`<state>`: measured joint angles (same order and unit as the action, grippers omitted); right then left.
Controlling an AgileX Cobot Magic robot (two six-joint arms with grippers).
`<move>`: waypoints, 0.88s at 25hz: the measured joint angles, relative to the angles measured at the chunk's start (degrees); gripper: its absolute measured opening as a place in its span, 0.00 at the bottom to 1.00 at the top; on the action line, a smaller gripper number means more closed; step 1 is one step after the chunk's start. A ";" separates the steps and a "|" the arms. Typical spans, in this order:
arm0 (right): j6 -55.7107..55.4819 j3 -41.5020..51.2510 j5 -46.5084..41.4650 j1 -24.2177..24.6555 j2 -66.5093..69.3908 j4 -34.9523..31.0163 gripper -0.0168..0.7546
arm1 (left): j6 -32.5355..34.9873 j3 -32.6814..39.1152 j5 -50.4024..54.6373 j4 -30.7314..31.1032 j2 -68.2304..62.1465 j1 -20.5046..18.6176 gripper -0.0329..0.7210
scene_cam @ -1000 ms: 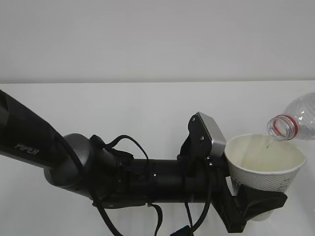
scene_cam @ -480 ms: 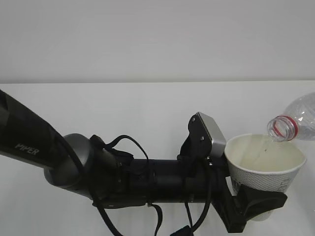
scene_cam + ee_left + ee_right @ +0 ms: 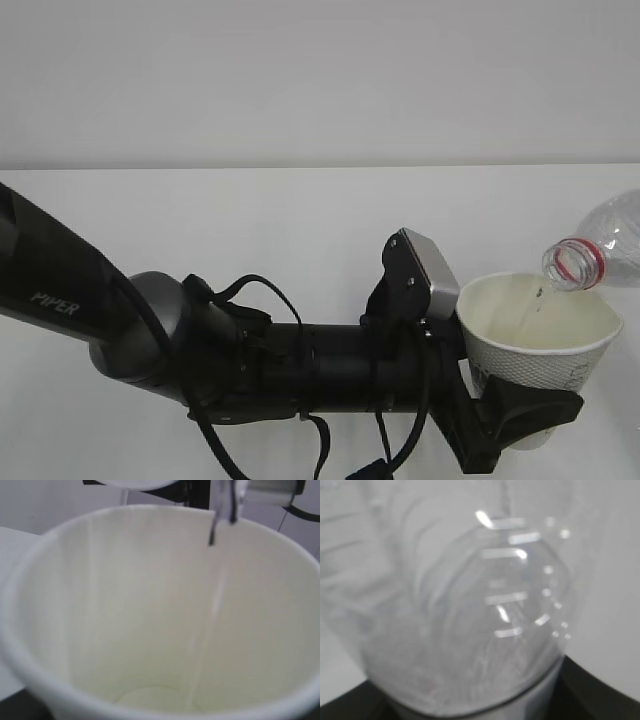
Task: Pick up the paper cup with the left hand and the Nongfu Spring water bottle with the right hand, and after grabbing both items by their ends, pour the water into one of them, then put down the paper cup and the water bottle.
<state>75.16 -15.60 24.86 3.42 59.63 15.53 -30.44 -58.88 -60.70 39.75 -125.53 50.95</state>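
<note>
The white paper cup [image 3: 540, 340] is held upright above the table at the right, with my left gripper [image 3: 525, 418] shut round its lower part. In the left wrist view the cup [image 3: 125, 605] fills the frame, and a thin thread of water [image 3: 216, 595] runs down its inner wall to a shallow pool at the bottom. The clear Nongfu Spring water bottle [image 3: 600, 245] is tilted, its open, red-ringed neck over the cup's far rim. The right wrist view shows the bottle's ribbed base [image 3: 470, 610] up close, with black fingers [image 3: 600, 695] against it. The right gripper itself lies beyond the exterior view's edge.
My left arm [image 3: 150, 330], black and marked PIPER, crosses the lower half of the exterior view with looping cables and a grey box [image 3: 425, 270] at the wrist. The white table [image 3: 250, 220] runs back to a pale grey wall [image 3: 300, 80].
The water stream thinned to a drip half a second ago and now runs as a thin thread again. Cup, bottle and both arms have hardly moved.
</note>
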 joint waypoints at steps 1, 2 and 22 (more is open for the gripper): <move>0.11 0.00 0.00 0.00 0.00 0.00 0.60 | 0.00 0.00 0.00 0.00 0.00 0.00 0.77; 0.10 0.00 0.00 0.00 0.00 0.00 0.60 | 0.00 0.00 0.00 0.00 0.00 0.00 0.77; 0.46 0.00 0.00 0.00 0.00 0.00 0.60 | 0.00 0.00 0.12 0.00 0.00 0.00 0.77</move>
<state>75.62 -15.60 24.86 3.42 59.63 15.53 -30.44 -58.88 -60.58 39.75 -125.53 50.95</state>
